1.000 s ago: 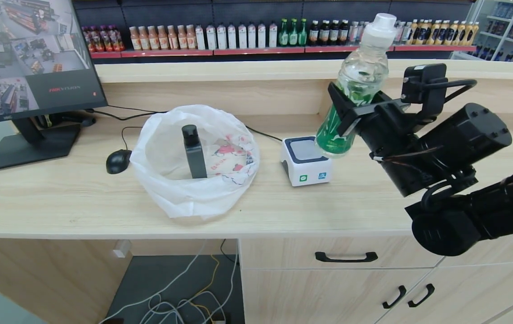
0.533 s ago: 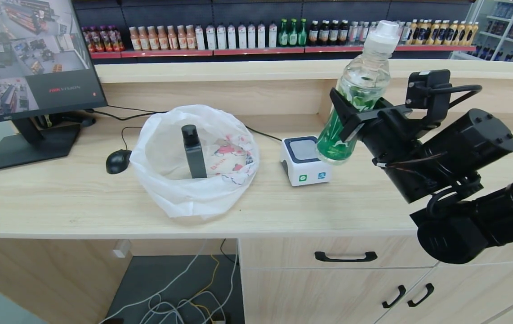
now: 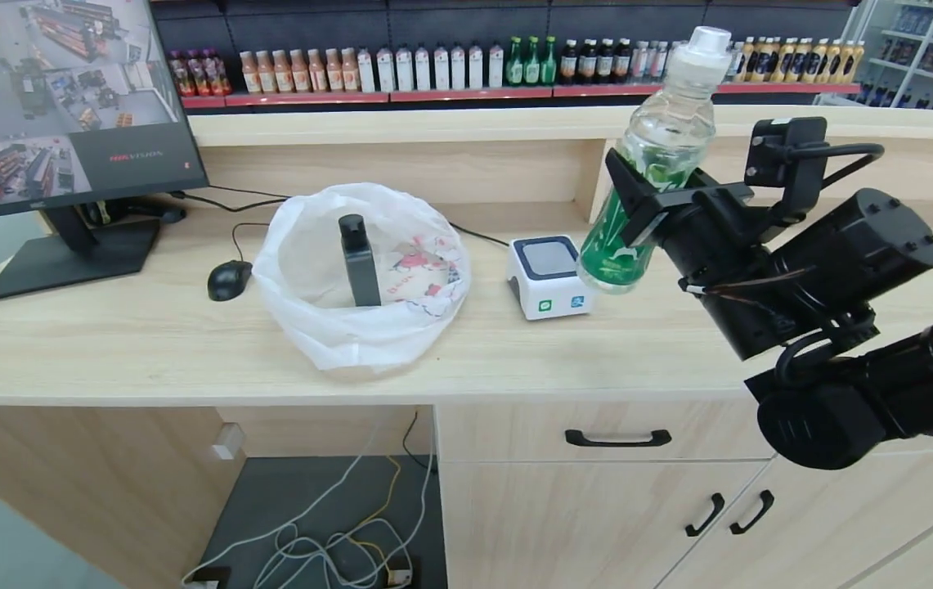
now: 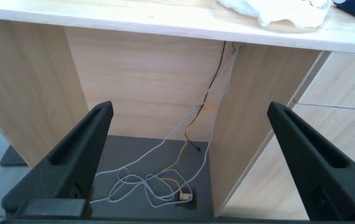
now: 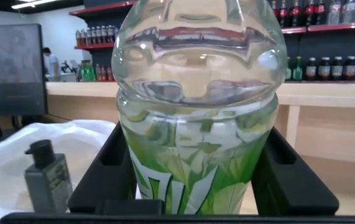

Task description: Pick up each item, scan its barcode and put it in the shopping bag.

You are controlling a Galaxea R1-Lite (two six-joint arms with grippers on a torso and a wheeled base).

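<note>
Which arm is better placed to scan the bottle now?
Right. The right gripper holds the bottle by the scanner; the left gripper is open in front of the counter.

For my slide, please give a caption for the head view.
Right gripper holds a green-labelled bottle near the scanner and shopping bag.

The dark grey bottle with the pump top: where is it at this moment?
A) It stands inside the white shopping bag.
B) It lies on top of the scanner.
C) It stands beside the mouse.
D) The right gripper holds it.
A: the dark grey bottle stands upright inside the open white shopping bag, while the right gripper holds the green-labelled bottle.
</note>
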